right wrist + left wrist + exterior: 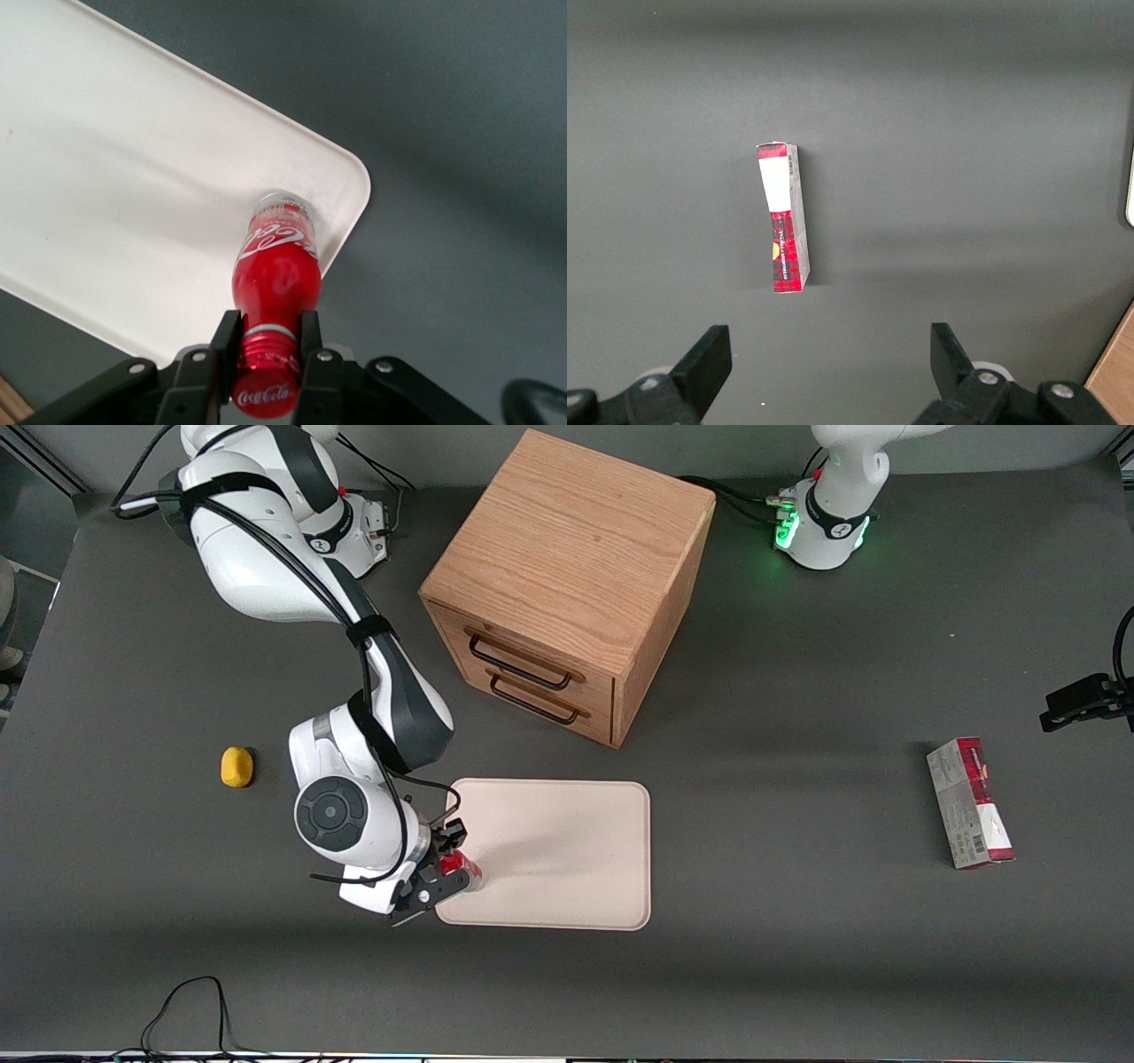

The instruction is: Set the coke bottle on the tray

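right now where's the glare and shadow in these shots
Front view: a soft shadow falls on the tray beside the gripper, and a green glow shows at the parked arm's base. Right wrist view: a bright highlight sits on the coke bottle, whose cap is clamped between the fingers. Left wrist view: even light, the carton casts a faint shadow.

— Hiding most of the coke bottle (462, 868) under the gripper (450, 859) in the front view.
— Cutting off the tray (133, 177) at the wrist picture's edge, too.
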Controlling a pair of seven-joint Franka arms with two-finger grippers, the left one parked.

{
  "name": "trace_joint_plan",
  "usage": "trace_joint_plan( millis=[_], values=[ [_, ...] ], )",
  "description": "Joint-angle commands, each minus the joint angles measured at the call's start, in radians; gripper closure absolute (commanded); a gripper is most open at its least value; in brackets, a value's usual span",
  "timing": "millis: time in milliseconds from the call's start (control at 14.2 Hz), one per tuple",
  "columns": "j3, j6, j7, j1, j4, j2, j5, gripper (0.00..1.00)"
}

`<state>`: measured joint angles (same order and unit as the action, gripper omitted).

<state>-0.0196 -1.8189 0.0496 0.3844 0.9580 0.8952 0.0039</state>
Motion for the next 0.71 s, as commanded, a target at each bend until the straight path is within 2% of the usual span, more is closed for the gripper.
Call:
trace_joint_plan(
  millis=[0, 282, 635],
  values=[
    [0.000, -0.007, -0.022, 0.001, -0.032, 0.011, -0.013, 0.00],
    [0.001, 0.064, -0.024, 0.005, -0.033, -0.047, -0.034, 0.00],
    [-0.003, 0.235, -0.021, 0.010, -0.021, -0.247, -0.123, 0.00]
  ],
)
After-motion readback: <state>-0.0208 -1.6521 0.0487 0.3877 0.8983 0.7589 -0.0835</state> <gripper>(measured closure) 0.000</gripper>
